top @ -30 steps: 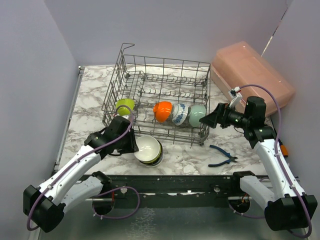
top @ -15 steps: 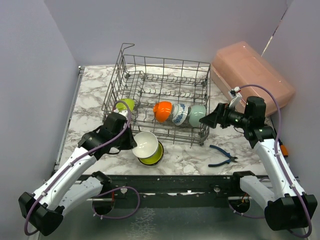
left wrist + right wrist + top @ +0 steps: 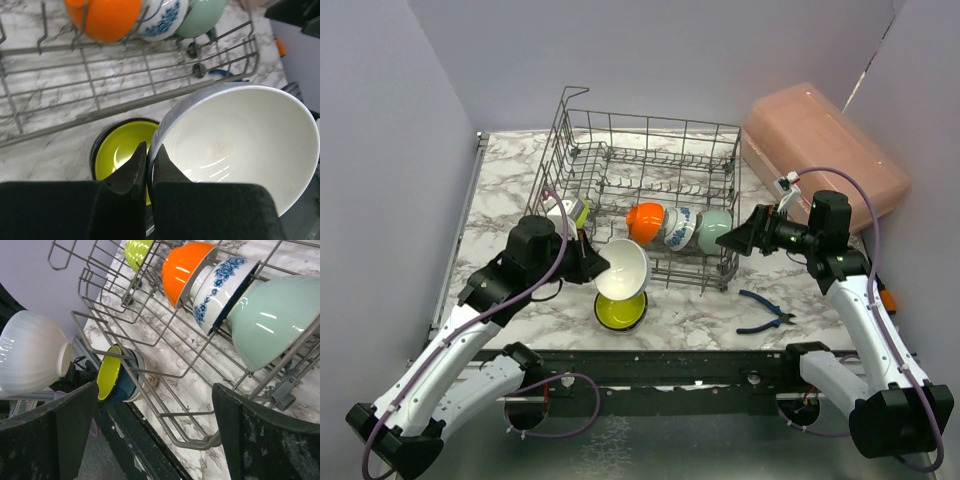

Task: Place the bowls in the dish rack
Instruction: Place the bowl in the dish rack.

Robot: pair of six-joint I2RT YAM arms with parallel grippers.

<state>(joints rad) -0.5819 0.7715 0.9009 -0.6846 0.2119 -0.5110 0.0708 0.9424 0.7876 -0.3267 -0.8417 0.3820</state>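
White bowl (image 3: 623,268), rim-pinched by the left gripper (image 3: 148,150), is risking slipping free or clipping the front rail of the dish rack (image 3: 640,190).

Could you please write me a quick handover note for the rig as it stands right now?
Left pincer: shut on the rim of the white bowl, raised in front of the dish rack.
Right pincer: open, empty, at the rack's near right corner.
Done: lime green bowl, orange bowl, blue-patterned bowl, mint green bowl racked.
Remaining: the white bowl, then the dark teal bowl with the yellow-green inside and a pale bowl, stacked on the table.
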